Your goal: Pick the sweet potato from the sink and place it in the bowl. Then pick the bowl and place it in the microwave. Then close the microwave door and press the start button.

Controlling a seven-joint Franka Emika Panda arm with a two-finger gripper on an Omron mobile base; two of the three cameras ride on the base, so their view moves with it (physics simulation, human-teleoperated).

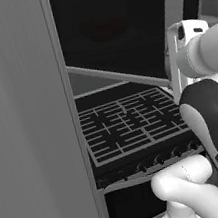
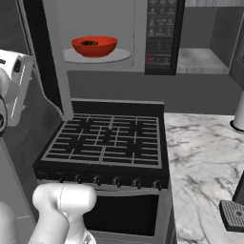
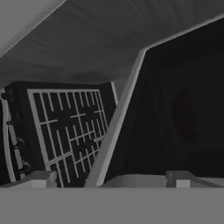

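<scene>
Sweet potato (image 2: 89, 43): a small dark lump lying inside the bowl, only its top showing above the rim.
Bowl (image 2: 94, 46): glossy red, upright, sitting on the pale round plate (image 2: 121, 55) in the microwave's light grey cavity; in the left base view it shows as a dim red shape (image 1: 104, 29) through the tinted door glass.
Microwave (image 2: 140, 35): mounted above the stove, cavity open to the right base view, with the dark keypad strip (image 2: 159, 33) just right of the cavity.
Microwave door (image 1: 117, 28): swung out to the left of the cavity, standing open; its dark glass panel with a grey frame edge faces the left base camera, and in the hand view the same panel (image 3: 183, 113) is close in front, a faint red blur behind the glass.
Jaws: the gripper (image 3: 109, 177) has its two tips spread as wide as they go, with nothing between them; they sit close to the door's lower frame edge, and whether they touch it cannot be told.
Stove (image 2: 107, 140): black, grated burners, directly below the microwave, a row of knobs along its front.
Surface (image 2: 205, 157): white marbled top just right of the stove.
</scene>
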